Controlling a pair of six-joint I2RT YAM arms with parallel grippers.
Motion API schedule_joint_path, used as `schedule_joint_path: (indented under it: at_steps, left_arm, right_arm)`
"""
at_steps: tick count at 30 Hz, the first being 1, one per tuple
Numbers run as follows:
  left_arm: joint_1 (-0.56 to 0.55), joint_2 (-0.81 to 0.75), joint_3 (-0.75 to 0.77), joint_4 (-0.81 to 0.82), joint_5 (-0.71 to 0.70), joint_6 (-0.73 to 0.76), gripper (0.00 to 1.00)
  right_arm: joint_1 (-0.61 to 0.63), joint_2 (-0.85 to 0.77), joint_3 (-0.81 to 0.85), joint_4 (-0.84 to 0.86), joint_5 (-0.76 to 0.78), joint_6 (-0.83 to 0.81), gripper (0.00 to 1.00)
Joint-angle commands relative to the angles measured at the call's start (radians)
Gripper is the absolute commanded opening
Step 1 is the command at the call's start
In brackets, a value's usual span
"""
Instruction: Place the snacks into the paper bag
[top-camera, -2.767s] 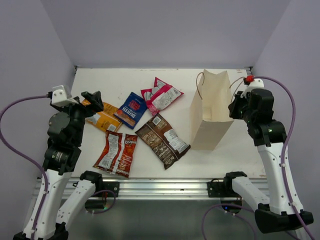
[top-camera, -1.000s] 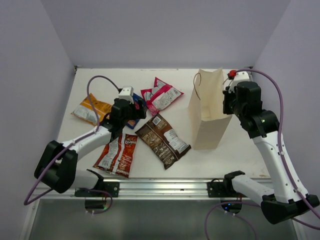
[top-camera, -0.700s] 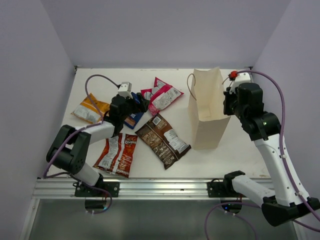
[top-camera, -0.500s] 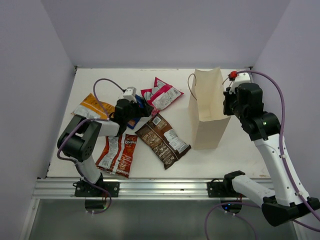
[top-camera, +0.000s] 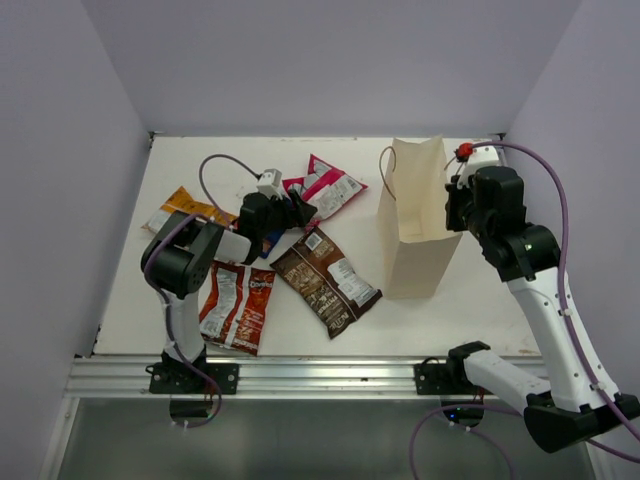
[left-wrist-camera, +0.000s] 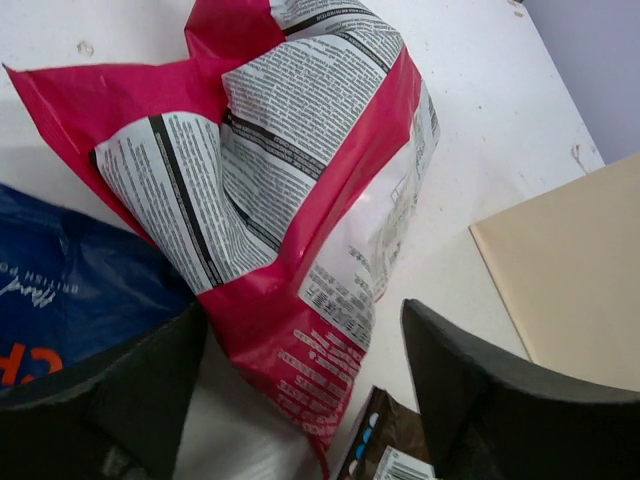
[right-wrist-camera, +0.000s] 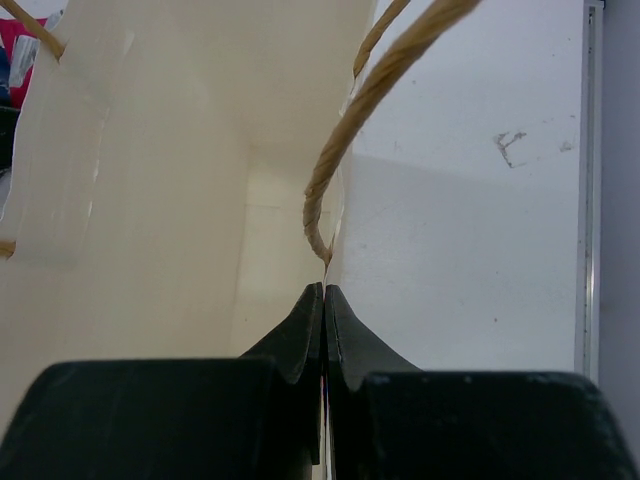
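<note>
From above, the left gripper (top-camera: 298, 210) lies low over the bench (top-camera: 200, 160) with its jaws spread. The pink-and-white packet (top-camera: 328, 190) lies just ahead of it. The blue packet (top-camera: 270, 240) sits just behind and beneath it, mostly covered by the arm. The orange packet (top-camera: 178, 206) is well back along the arm, the red-orange packet (top-camera: 238, 306) lies nearer the bases, and the dark brown packet (top-camera: 326, 280) lies just to the gripper's right. The right gripper (top-camera: 458, 206) is at the upper right rim of the paper bag (top-camera: 415, 240), which stands upright and open.

In the left wrist view, the two dark fingers (left-wrist-camera: 100, 400) stand wide apart and hold nothing. The pink-and-white packet's near corner reaches down between them; whether it touches either finger cannot be told. The blue packet is beside the left finger, a corner of the dark brown packet shows between the fingertips, and the bag's wall lies beyond the right finger.

In the right wrist view, the fingers are clenched together on the bag's thin side wall, just below its rim. A brown loop handle (right-wrist-camera: 385, 85) curves up directly ahead. The bag's pale inside opens to the gripper's left, and bare bench lies to its right.
</note>
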Motion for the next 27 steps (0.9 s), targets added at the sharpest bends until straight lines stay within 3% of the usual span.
schedule_joint_path:
  at_steps: [1,6,8,11,14,18,23,27]
  left_arm:
    - [-0.001,0.06,0.079,0.079,0.025,-0.016,0.78]
    - [-0.001,0.111,0.136,0.021,0.028,0.023,0.56]
    - [-0.001,0.111,0.144,0.005,0.033,0.04,0.3]
    - [-0.003,0.087,0.138,-0.009,0.022,0.073,0.01]
    - [-0.006,0.027,0.123,-0.016,0.016,0.086,0.0]
    - [-0.056,-0.212,0.109,-0.119,-0.042,0.141,0.0]
    - [-0.156,-0.484,0.28,-0.346,-0.117,0.253,0.0]
    - [-0.228,-0.568,0.457,-0.537,-0.128,0.31,0.0]
  right_arm:
    - [0.009,-0.007,0.001,0.017,-0.001,-0.017,0.0]
    - [0.009,-0.01,0.004,0.012,0.005,-0.017,0.0]
    - [0.011,-0.011,0.001,0.015,0.005,-0.017,0.0]
    - [0.012,-0.01,-0.002,0.017,0.005,-0.017,0.0]
    - [0.012,-0.008,-0.005,0.017,0.005,-0.017,0.0]
    - [0.011,-0.016,-0.007,0.017,0.008,-0.016,0.0]
    - [0.011,-0.011,-0.007,0.017,0.004,-0.016,0.0]
    - [0.012,-0.014,-0.008,0.015,0.002,-0.014,0.0]
